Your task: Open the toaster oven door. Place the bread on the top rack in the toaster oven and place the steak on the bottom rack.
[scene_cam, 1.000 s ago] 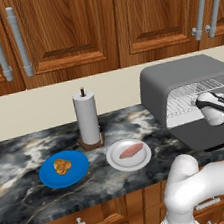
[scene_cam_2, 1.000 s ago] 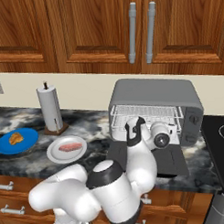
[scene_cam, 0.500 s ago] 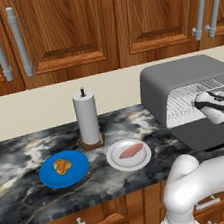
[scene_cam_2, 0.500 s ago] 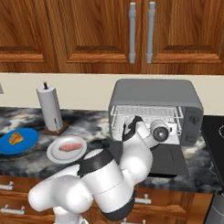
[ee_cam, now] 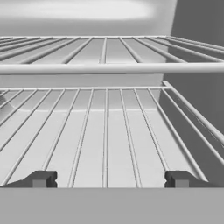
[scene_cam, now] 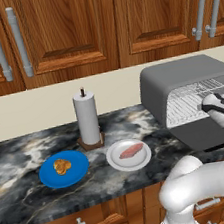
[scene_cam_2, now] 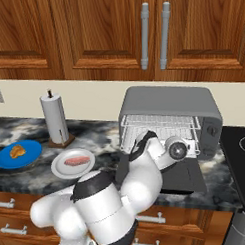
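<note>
The gray toaster oven [scene_cam: 180, 81] [scene_cam_2: 169, 108] stands at the right of the counter. Its dark door [scene_cam: 208, 133] [scene_cam_2: 189, 174] lies folded down flat. My gripper [ee_cam: 109, 179] is open and holds nothing. It hovers over the door at the oven's mouth and looks in along the racks. The top rack [ee_cam: 109, 50] runs above the bottom rack [ee_cam: 105, 127], and both are bare. The bread [scene_cam: 62, 166] [scene_cam_2: 18, 151] lies on a blue plate [scene_cam: 79, 171]. On a white plate [scene_cam: 116, 161] rests the pink steak [scene_cam: 131, 150] [scene_cam_2: 77, 160].
A paper-towel roll [scene_cam: 87, 118] [scene_cam_2: 55, 118] stands behind the two plates. Wooden wall cabinets hang above the counter. A dark stove top [scene_cam_2: 238, 150] adjoins the oven on its right. My own white arm bulks in front of the counter's edge.
The jaws have spread a little wider. The arm's lower links have swung in front of the counter, while the hand has stayed at the oven's mouth.
</note>
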Robot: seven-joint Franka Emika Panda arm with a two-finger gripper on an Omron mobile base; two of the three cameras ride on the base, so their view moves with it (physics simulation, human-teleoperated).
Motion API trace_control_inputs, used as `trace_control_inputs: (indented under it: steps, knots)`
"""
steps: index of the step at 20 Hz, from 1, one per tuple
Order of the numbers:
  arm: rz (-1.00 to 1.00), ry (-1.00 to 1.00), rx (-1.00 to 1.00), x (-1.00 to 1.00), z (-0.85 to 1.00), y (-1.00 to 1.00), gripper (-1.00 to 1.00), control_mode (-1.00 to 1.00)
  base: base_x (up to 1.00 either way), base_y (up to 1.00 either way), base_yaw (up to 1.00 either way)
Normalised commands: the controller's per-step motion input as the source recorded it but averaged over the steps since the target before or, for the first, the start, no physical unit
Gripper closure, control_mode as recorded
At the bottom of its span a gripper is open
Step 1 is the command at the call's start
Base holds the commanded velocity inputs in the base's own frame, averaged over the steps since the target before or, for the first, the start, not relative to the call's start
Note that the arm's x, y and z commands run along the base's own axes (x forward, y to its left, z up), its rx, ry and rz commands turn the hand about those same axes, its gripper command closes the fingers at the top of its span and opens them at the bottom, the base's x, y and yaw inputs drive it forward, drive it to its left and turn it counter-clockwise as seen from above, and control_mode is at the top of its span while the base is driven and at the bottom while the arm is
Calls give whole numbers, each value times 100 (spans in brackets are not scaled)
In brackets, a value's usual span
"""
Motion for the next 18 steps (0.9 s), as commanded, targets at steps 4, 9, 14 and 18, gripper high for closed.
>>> trace_control_inputs:
  steps: [4, 9, 14, 18]
  knots:
    - [6, 5, -2, -64, -40, -1, -100, -100, 0, 0, 0]
    - [5, 13, -6, -63, -41, 0, -100, -100, 0, 0, 0]
    - [4, 17, -10, -62, -46, 0, -100, -100, 0, 0, 0]
    - [5, 19, -11, -60, -55, 0, -100, -100, 0, 0, 0]
